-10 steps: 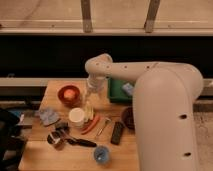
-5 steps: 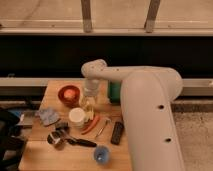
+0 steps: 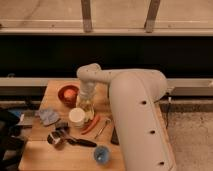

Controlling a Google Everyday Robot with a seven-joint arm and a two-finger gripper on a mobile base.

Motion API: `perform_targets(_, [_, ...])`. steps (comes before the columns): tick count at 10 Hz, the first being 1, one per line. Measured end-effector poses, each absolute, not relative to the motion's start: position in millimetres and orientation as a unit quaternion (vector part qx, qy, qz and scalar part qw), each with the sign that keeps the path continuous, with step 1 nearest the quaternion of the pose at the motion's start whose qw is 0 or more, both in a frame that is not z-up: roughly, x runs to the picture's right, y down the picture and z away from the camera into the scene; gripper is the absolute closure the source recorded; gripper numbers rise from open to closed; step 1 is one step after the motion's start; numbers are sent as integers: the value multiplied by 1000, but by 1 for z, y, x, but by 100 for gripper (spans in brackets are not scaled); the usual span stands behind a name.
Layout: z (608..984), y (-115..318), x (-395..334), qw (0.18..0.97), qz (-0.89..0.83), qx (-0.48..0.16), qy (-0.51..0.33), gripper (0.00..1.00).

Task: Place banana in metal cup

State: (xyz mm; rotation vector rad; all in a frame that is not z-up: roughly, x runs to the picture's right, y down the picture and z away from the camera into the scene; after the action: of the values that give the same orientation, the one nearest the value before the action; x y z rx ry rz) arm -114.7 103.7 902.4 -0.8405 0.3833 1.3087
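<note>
My tool (image 3: 85, 103) hangs right over the pale, curved banana (image 3: 87, 113); it is open; whether it is closing, I cannot tell. The shiny round metal cup (image 3: 54, 138) sits well apart.

The tool (image 3: 85, 106) hangs just beside the white cup (image 3: 76, 117).

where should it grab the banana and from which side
Across its middle, from straight above. The banana seems to lie flat on the table, mostly hidden under the gripper, with the white cup close beside it and the carrot just in front, so a side approach looks crowded.
</note>
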Motion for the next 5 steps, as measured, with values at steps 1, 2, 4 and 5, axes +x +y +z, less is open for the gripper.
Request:
perform_targets(1, [904, 104, -112, 694, 591, -372, 176, 59])
perform_targets(2, [905, 104, -108, 692, 595, -367, 180, 69])
perform_targets(4, [903, 103, -101, 689, 601, -361, 184, 87])
perform_targets(5, [901, 100, -97, 688, 604, -356, 184, 94])
